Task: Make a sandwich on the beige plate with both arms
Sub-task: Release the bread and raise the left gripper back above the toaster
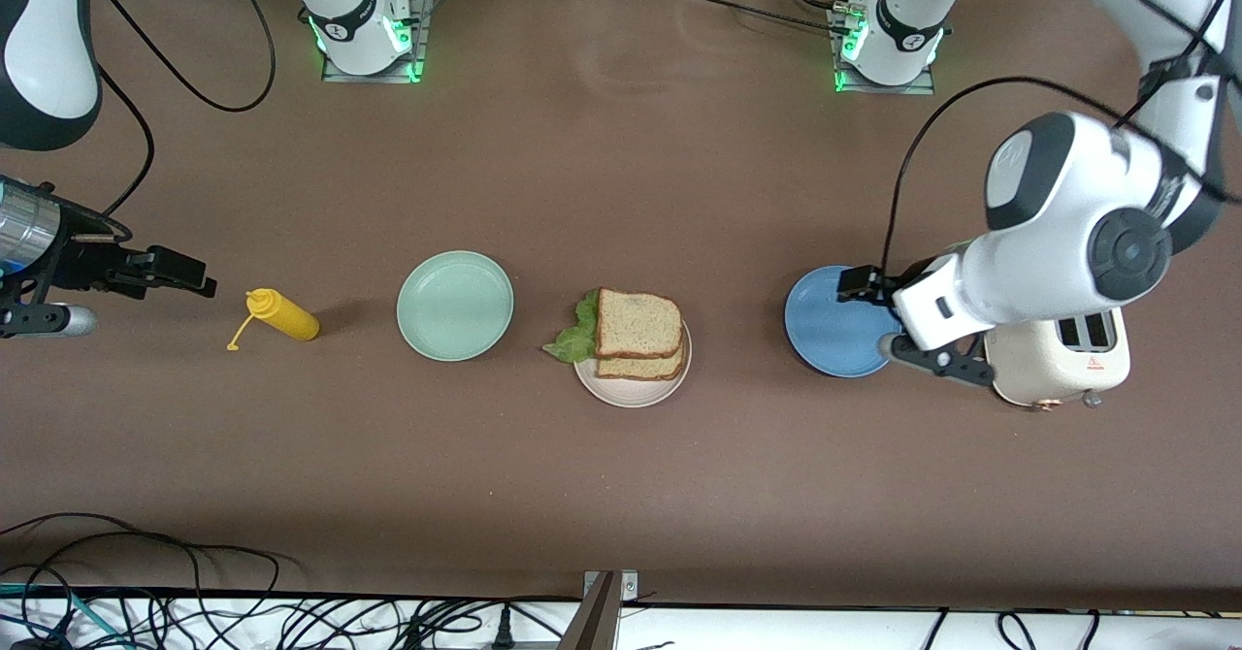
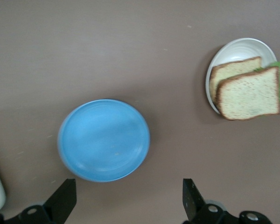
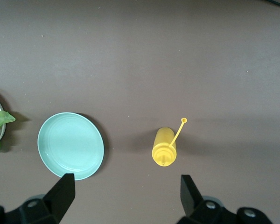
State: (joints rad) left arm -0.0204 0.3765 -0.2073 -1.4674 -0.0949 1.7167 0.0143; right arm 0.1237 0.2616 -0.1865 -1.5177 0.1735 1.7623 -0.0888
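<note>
Front view showed the sandwich [image 1: 638, 336] already assembled on the beige plate [image 1: 631, 391]: two bread slices stacked a little askew, with the lettuce leaf [image 1: 575, 334] sticking out from between them toward the right arm's end of the table. The plate sat near the middle of the table, between the mint-green plate [image 1: 455, 305] and the blue plate [image 1: 831, 322].

The left gripper [image 1: 866, 313] hung over the blue plate's edge, its fingers spread wide and holding nothing — its wrist view looked down on that bare plate between the two fingertips. Just beside it, at the left arm's end, stood a cream toaster [image 1: 1062, 357]. The right gripper [image 1: 179, 273] hovered over the table near a yellow squeeze bottle [image 1: 282, 315] standing upright, its fingers likewise released and empty.

Judged from the layout, the building was done and the left arm was in the retreat step while the right arm stayed still. What remained seemed only to lift clear without brushing either plate or the bottle — no further grasp appeared to be needed.
</note>
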